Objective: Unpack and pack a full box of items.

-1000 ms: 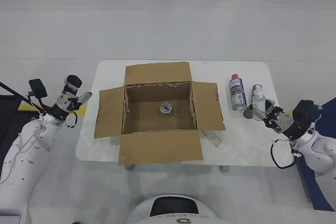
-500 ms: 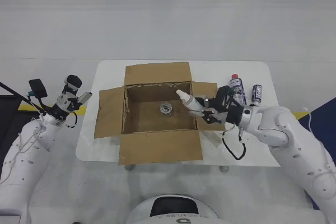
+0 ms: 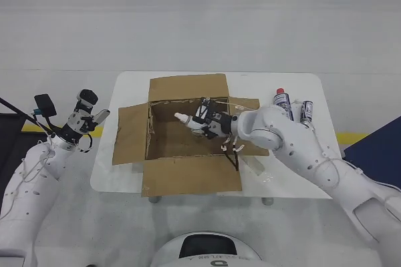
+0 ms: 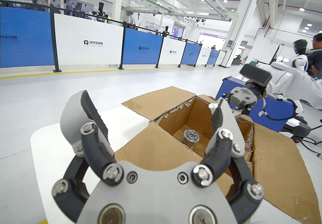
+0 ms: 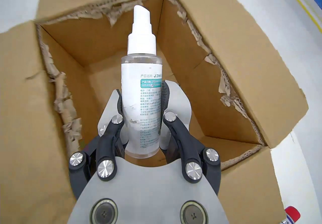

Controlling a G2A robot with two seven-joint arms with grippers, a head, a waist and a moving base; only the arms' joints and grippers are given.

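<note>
An open cardboard box stands mid-table with its flaps spread out. My right gripper hangs over the box's inside, shut on a clear spray bottle with a white nozzle, held lying flat and pointing toward the left side. A small round metal part lies on the box floor; in the top view the gripper covers it. My left gripper stays open and empty off the table's left edge, facing the box.
A spray can with a red cap and a small dark can stand on the white table right of the box. A strip of clear tape lies near the box's front right flap.
My right arm swung from the table's right edge leftward, carrying the spray bottle over the right flap and into the space above the box. The left arm kept still.
</note>
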